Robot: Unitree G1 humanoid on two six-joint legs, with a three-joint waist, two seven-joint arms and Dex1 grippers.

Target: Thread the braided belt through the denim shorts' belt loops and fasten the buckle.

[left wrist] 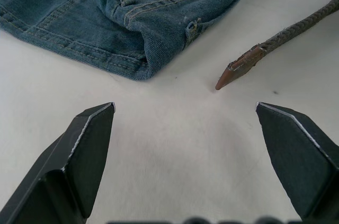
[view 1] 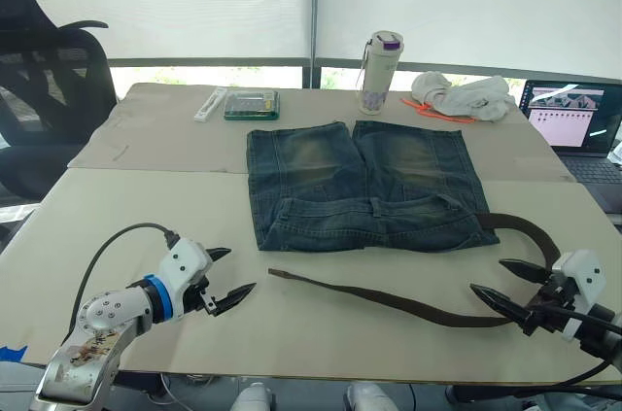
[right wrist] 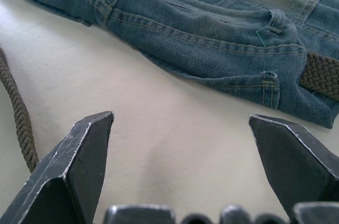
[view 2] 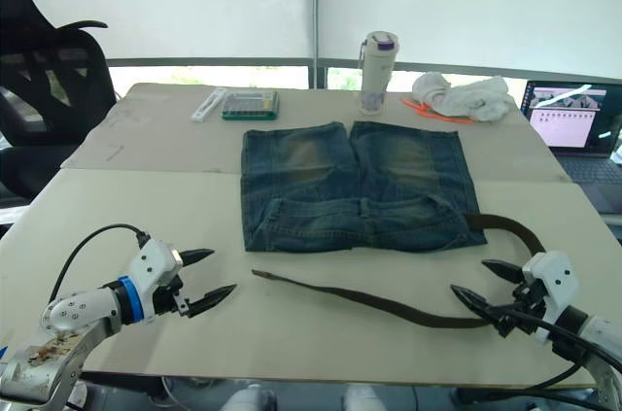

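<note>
Left eye view: the denim shorts (view 1: 362,186) are spread flat in the middle of the table (view 1: 146,236), waistband toward the robot. The braided belt (view 1: 389,298) is laid on the table just in front of the waistband; its pointed tip lies toward the left side, and the strap curves around at the right and runs in at the shorts' right waistband corner. In the right wrist view, the belt is seen entering behind a belt loop (right wrist: 270,87) at that corner. The buckle cannot be made out. The left gripper (view 1: 225,277) is held released just above the table near the belt tip, grasping nothing. The right gripper (view 1: 512,283) is likewise spread wide beside the belt's curve, empty.
</note>
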